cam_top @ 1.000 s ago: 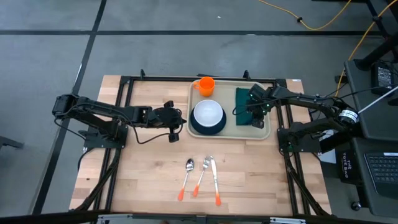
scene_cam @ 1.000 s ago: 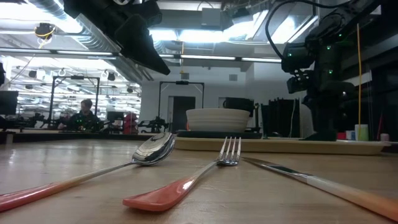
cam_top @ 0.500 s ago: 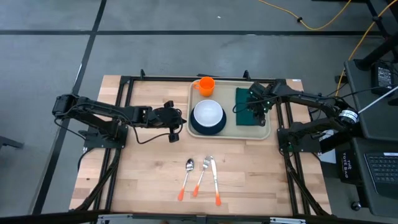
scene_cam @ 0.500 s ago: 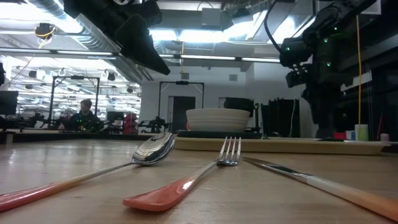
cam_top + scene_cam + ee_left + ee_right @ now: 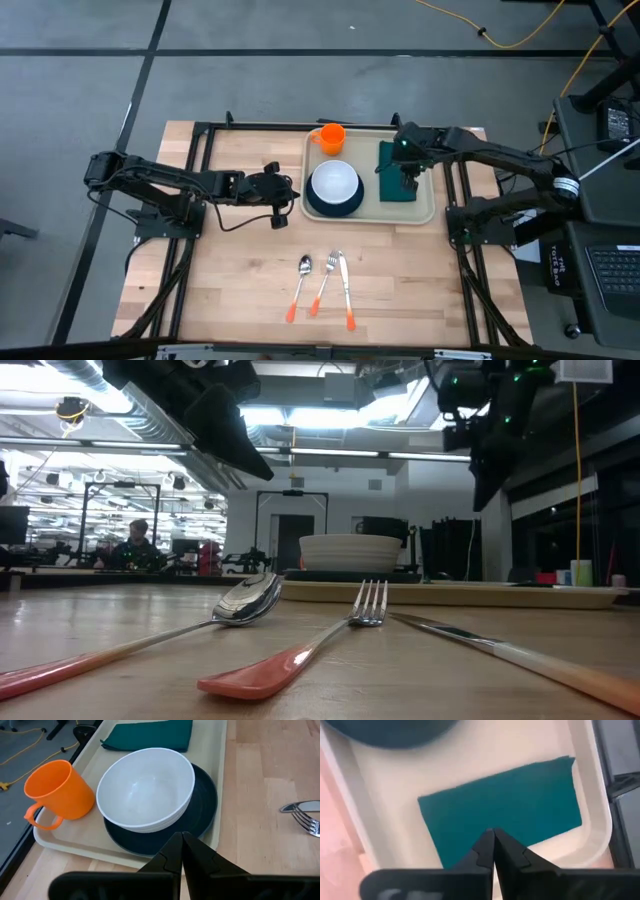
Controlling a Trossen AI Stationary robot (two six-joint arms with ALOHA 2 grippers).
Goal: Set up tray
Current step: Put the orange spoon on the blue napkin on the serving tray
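Observation:
The beige tray (image 5: 370, 150) lies at the table's far right of centre. On it stand an orange cup (image 5: 330, 137) and a white bowl (image 5: 334, 182) on a dark navy plate (image 5: 320, 208). A dark green napkin (image 5: 396, 160) lies flat on the tray's right part. My right gripper (image 5: 408, 188) hangs shut above the napkin (image 5: 520, 795), well clear of it in the low view (image 5: 480, 490). My left gripper (image 5: 290, 192) is shut and hovers just left of the tray's left rim (image 5: 65, 847), pointing at the bowl (image 5: 145, 790).
A spoon (image 5: 300, 285), a fork (image 5: 324, 280) and a knife (image 5: 345, 290), all with orange handles, lie side by side on the wood near the table's front, below the tray. Bare wood lies to either side of them.
My right gripper has risen from low over the napkin to well above the tray and has gone slightly toward the table's far edge. The napkin stays flat on the tray. My left arm has kept still.

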